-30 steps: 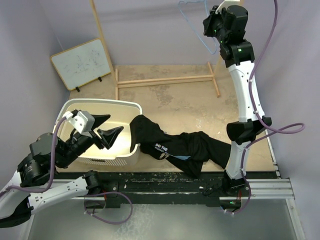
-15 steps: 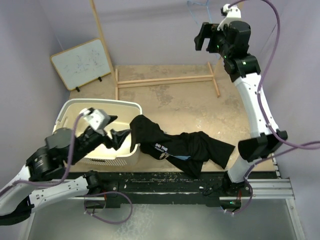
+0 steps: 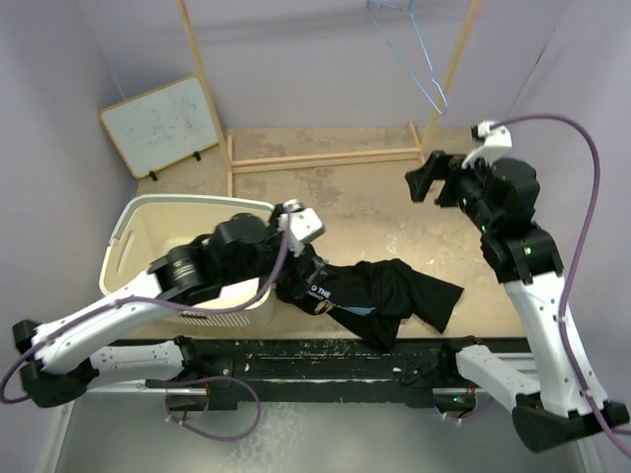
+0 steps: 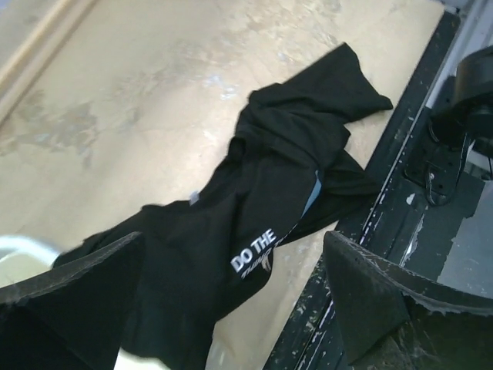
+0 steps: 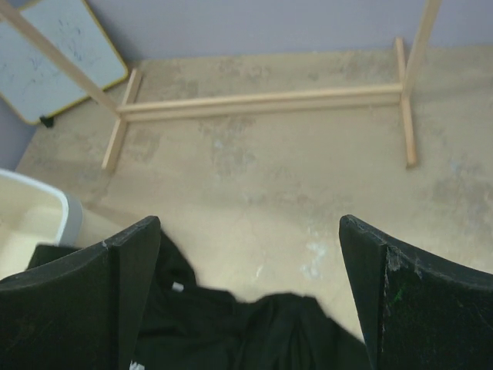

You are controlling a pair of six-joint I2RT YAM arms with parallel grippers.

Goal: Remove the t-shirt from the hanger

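The black t-shirt (image 3: 380, 294) lies crumpled along the table's near edge, its white lettering facing up (image 4: 253, 251). It is off the light-blue wire hanger (image 3: 431, 87), which hangs bare from the wooden rack at the back right. My left gripper (image 3: 301, 270) hovers open over the t-shirt's left end (image 4: 231, 301), and nothing is pinched between its fingers (image 4: 368, 297). Above the table right of centre, my right gripper (image 3: 428, 179) is open and empty (image 5: 250, 297). It looks down on the t-shirt's far edge (image 5: 262, 331).
A cream laundry basket (image 3: 138, 222) stands at the left, touching the t-shirt's left end. The wooden rack's base (image 3: 325, 158) crosses the back of the table, with posts rising on both sides. A small whiteboard (image 3: 163, 123) leans at the back left.
My left arm swung from above the basket to over the t-shirt's left end and opened wider. My right gripper opened, left the hanger and came down toward the table.
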